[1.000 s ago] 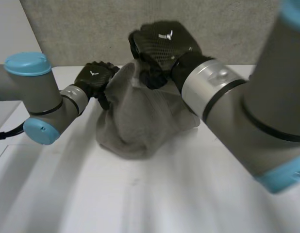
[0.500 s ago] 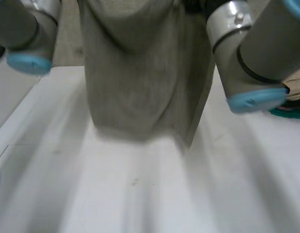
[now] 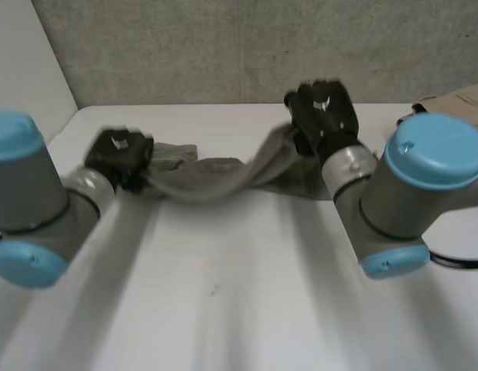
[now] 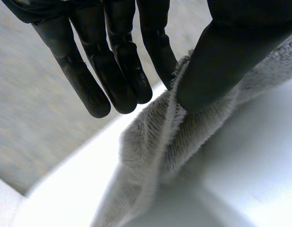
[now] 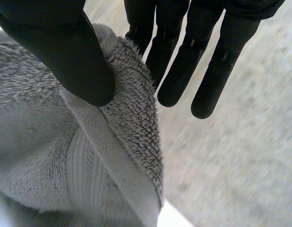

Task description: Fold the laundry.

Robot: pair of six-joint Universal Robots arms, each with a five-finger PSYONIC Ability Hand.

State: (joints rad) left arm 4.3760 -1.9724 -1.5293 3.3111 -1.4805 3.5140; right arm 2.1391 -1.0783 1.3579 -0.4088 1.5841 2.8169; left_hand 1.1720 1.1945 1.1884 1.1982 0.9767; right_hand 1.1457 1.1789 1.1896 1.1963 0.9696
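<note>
Spreading step: my left hand (image 3: 119,154), centre left, and my right hand (image 3: 324,116), upper centre right, each pinch one end of the grey towel (image 3: 216,179) between thumb and fingers, slack low across the tabletop (image 3: 239,294); next I judge it needs even tensioning, then laying flat.

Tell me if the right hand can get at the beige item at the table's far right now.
Probably not yet. The right hand pinches one end of the grey towel, the left hand the other. The table toward the beige item looks free, but the hand would have to let go first.
</note>
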